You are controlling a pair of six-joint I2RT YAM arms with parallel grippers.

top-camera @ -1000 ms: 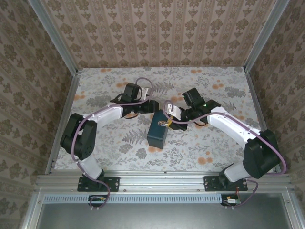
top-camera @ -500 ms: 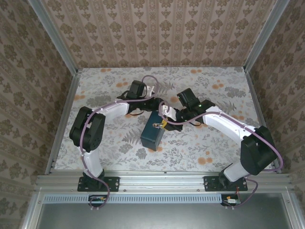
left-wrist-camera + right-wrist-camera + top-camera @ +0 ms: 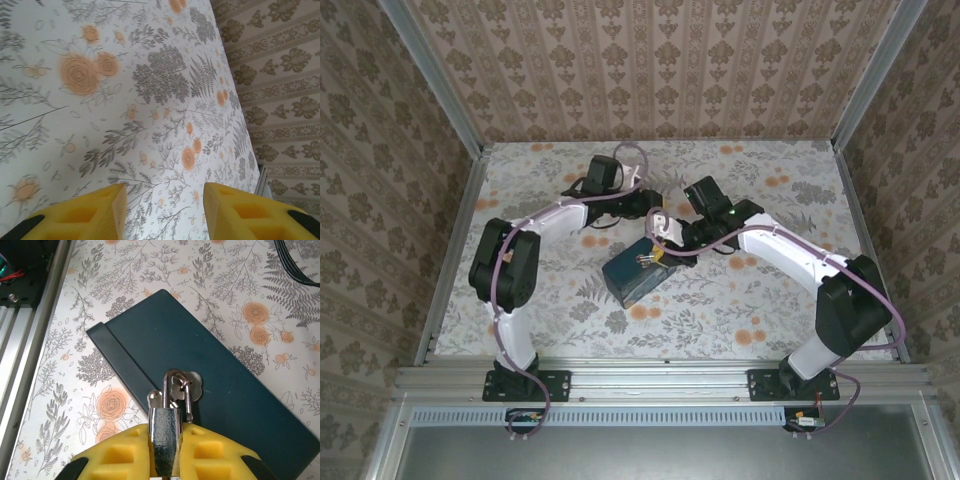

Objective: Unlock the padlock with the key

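Both arms have closed in toward the middle since a second ago, and the blue tin (image 3: 150, 340) has slid and swung round under my right gripper (image 3: 165, 429), so it now lies skewed across the floral table (image 3: 225, 270).

My right gripper is clenched on the padlock (image 3: 164, 442). Its yellow pads squeeze the body from either side, and the lock stands on edge just above the tin lid. The lock's long axis runs straight out along the fingers, body back toward the palm and shackle (image 3: 170, 373) pointing away past the fingertips. The tin's hasp is right there at the shackle end, just ahead of the fingertips and a touch to their right. Its flat plate is fixed to the lid, and its loop holds the shackle.

My left gripper (image 3: 164, 200) is released, jaws apart with nothing between them, only bare table ahead of the fingers. From above it sits just beyond the right gripper and slightly to its left, aimed at the far wall and away from the lock.

I judge the left is the hand to take the key. It is near, but the lock lies behind its line of sight, so it must turn back toward the right fingertips first. The keyhole end I cannot see.
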